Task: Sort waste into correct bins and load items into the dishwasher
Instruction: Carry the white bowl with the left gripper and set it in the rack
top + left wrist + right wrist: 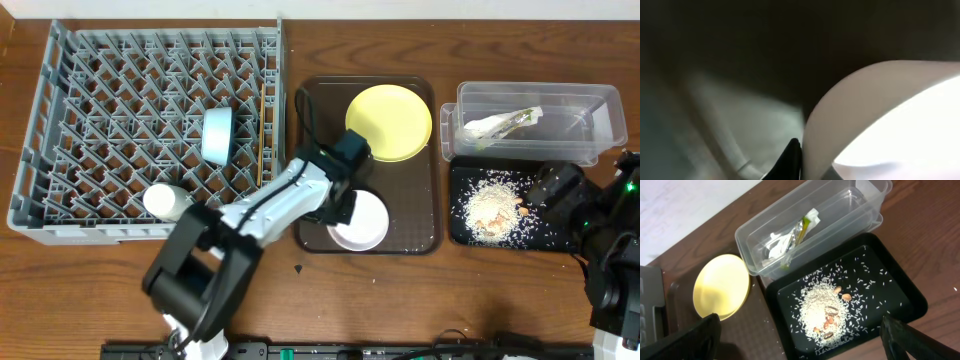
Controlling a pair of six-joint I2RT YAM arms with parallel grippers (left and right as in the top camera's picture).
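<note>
My left gripper (343,208) is at the near-left rim of the white bowl (362,222) on the brown serving tray (420,215). In the blurred left wrist view a black finger presses the bowl's outer wall (850,115), with the gripper (810,160) closed over the rim. The yellow plate (388,122) lies at the tray's back. My right gripper (800,340) is open and empty above the black tray (880,295), which holds rice scraps (822,310). The clear tub (850,205) holds the wrapper (802,230) and tissue (775,242). The dish rack (60,130) holds the light blue bowl (218,135), white cup (165,200) and chopsticks (263,140).
The clear tub (590,100) and black tray (540,235) sit one behind the other, right of the brown tray. The right arm (600,220) stands at the table's right edge. Bare wooden table (100,280) lies in front of the rack.
</note>
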